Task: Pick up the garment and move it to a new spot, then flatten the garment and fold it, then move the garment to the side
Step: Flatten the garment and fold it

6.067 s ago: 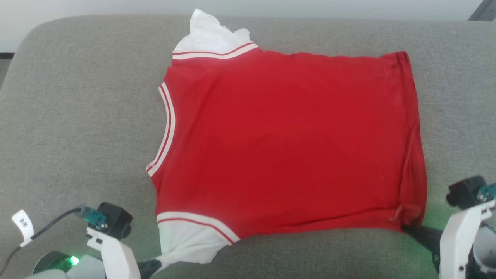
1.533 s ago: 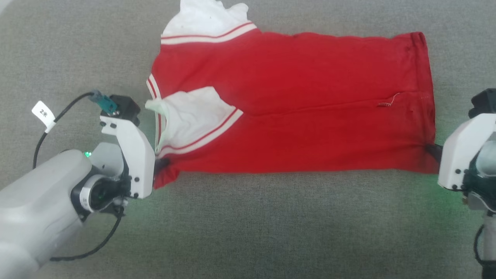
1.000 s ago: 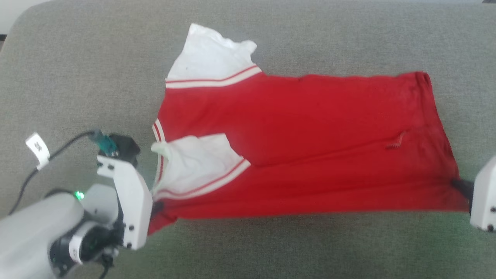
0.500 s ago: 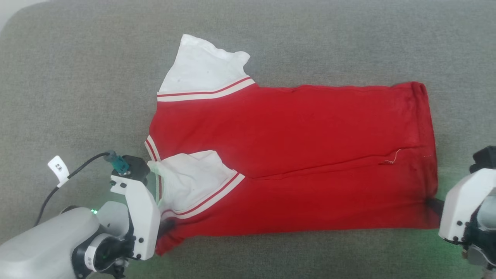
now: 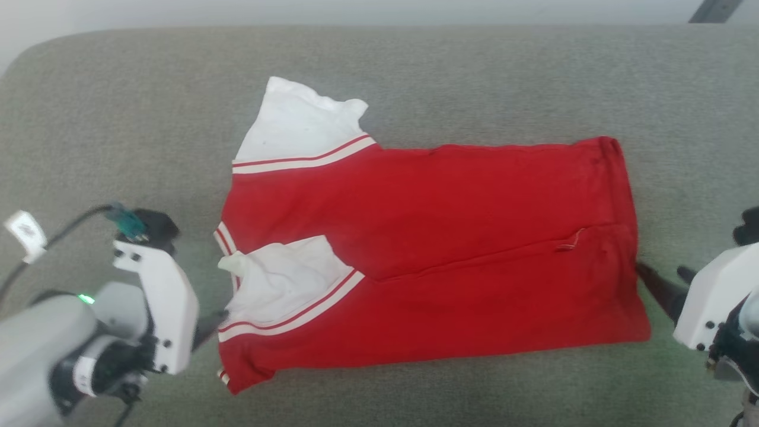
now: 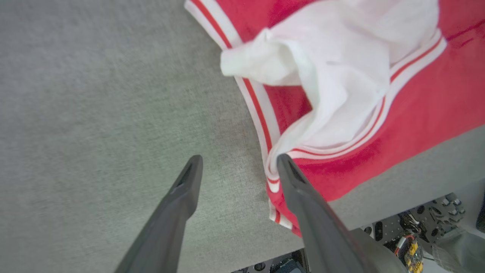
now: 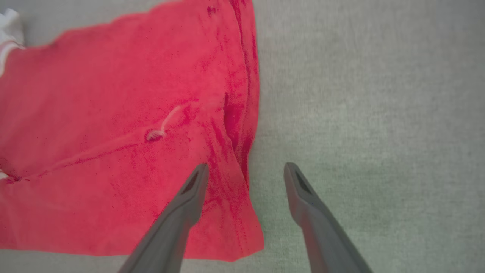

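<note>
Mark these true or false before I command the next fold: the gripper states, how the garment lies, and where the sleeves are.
1. Both the left gripper and the right gripper are open. True.
2. The garment lies fully spread out. False: its near edge is folded over the body.
3. The near sleeve lies on the red fabric. True.
4. The far sleeve is tucked under. False: it sticks out onto the grey cushion.
</note>
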